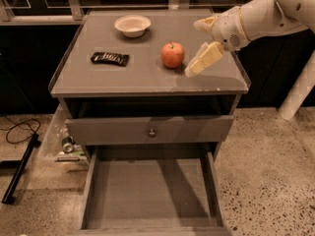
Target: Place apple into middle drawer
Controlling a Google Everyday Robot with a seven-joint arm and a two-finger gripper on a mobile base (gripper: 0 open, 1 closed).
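Red apple (173,54) sits between dark snack bar (110,58) and gripper (199,42), fingers (205,59) spread wide, bowl (132,25) behind.

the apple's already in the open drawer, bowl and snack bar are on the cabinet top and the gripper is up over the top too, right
Not quite. The camera view shows the apple on the cabinet top, beside the gripper with its fingers open, not in the open drawer, whose floor is bare. The bowl and snack bar are as you said.
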